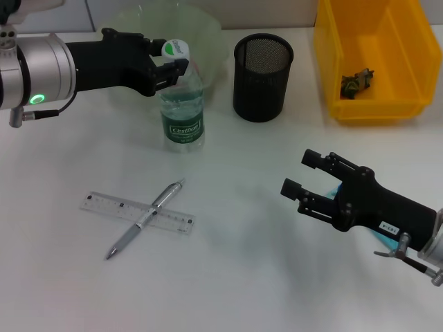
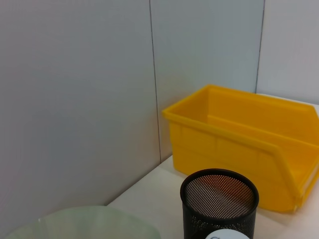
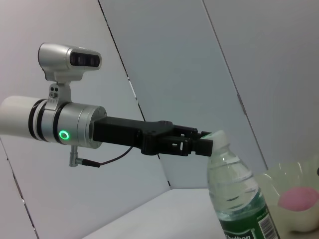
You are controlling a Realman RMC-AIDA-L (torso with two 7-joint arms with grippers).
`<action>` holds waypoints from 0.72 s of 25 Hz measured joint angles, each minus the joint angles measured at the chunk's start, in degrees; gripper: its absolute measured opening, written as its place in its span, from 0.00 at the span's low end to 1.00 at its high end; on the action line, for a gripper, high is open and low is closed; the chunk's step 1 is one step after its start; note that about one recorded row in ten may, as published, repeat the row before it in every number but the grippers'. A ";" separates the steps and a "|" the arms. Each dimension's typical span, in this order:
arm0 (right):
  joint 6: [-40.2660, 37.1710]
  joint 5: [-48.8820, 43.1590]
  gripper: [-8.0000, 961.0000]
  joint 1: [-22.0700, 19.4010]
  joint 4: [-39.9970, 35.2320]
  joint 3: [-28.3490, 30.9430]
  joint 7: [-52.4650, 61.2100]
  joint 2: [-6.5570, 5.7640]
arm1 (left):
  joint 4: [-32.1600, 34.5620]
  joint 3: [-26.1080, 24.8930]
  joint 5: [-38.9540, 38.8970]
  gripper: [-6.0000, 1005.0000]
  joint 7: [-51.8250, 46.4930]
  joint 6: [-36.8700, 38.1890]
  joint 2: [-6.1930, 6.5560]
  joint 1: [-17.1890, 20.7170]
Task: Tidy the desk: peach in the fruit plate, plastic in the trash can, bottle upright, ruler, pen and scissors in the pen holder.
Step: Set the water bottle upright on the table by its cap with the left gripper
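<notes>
A clear water bottle (image 1: 183, 111) with a green label stands upright on the white desk. My left gripper (image 1: 172, 61) is shut on its white cap (image 1: 176, 48); the right wrist view shows the fingers (image 3: 205, 146) at the bottle's (image 3: 234, 199) top. A pink peach (image 3: 297, 198) lies in the pale green fruit plate (image 1: 208, 28). A clear ruler (image 1: 111, 205) lies at the front left with a silver pen (image 1: 149, 215) across it. My right gripper (image 1: 303, 174) is open, low over the desk at the front right. A blue thing (image 1: 335, 191) shows under it, mostly hidden.
A black mesh pen holder (image 1: 262, 76) stands right of the bottle. A yellow bin (image 1: 408, 41) at the back right holds a small dark crumpled thing (image 1: 356, 81). The left wrist view shows the holder (image 2: 219, 204), the bin (image 2: 239, 144) and a grey back wall.
</notes>
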 joint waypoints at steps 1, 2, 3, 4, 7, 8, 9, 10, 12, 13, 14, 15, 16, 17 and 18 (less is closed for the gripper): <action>0.08 0.00 0.85 0.11 0.00 0.00 0.00 0.00 | -0.09 0.00 -0.02 0.43 0.00 -0.08 0.00 0.00; 0.13 0.00 0.85 0.17 0.00 0.00 0.00 0.00 | -0.23 0.00 -0.08 0.43 0.00 -0.22 0.00 0.00; 0.17 0.00 0.85 0.22 0.00 0.00 -0.01 0.00 | -0.39 0.00 -0.18 0.43 0.00 -0.37 0.01 0.01; 0.18 0.00 0.85 0.24 0.00 0.00 -0.01 0.00 | -0.42 0.00 -0.18 0.43 0.00 -0.40 0.02 0.00; 0.18 -0.01 0.85 0.25 0.00 0.00 -0.02 0.00 | -0.70 0.00 -0.21 0.43 0.53 -0.48 0.03 -0.07; 0.18 0.00 0.85 0.25 0.00 0.00 -0.02 0.00 | -0.78 0.00 -0.22 0.43 0.76 -0.50 0.02 -0.10; 0.19 0.00 0.85 0.25 0.00 0.00 -0.03 0.00 | -0.94 0.01 -0.22 0.43 1.08 -0.47 0.00 -0.12; 0.18 0.00 0.85 0.26 0.00 0.00 -0.03 0.00 | -1.04 0.02 -0.23 0.43 1.31 -0.48 -0.01 -0.18; 0.19 0.00 0.85 0.26 0.00 0.00 -0.02 0.00 | -1.07 0.16 -0.21 0.43 1.42 -0.40 -0.01 -0.34; 0.19 0.00 0.85 0.28 0.00 0.00 -0.02 0.00 | -1.08 0.29 -0.17 0.42 1.42 -0.23 -0.01 -0.51; 0.18 0.00 0.85 0.29 0.00 0.00 -0.02 0.00 | -1.08 0.29 -0.17 0.42 1.42 -0.23 -0.01 -0.51; 0.19 0.01 0.85 0.31 0.00 0.00 -0.02 0.00 | -1.08 0.29 -0.17 0.42 1.42 -0.23 -0.01 -0.51; 0.18 0.01 0.85 0.33 0.00 0.01 -0.02 0.00 | -1.10 0.37 -0.08 0.42 1.43 0.04 0.00 -0.82; 0.18 0.02 0.85 0.36 0.00 0.03 -0.02 0.00 | -1.10 0.32 -0.08 0.42 1.43 0.08 0.00 -0.87; 0.19 0.03 0.85 0.38 0.00 0.05 -0.02 0.00 | -1.11 0.23 -0.08 0.42 1.37 0.08 0.00 -0.92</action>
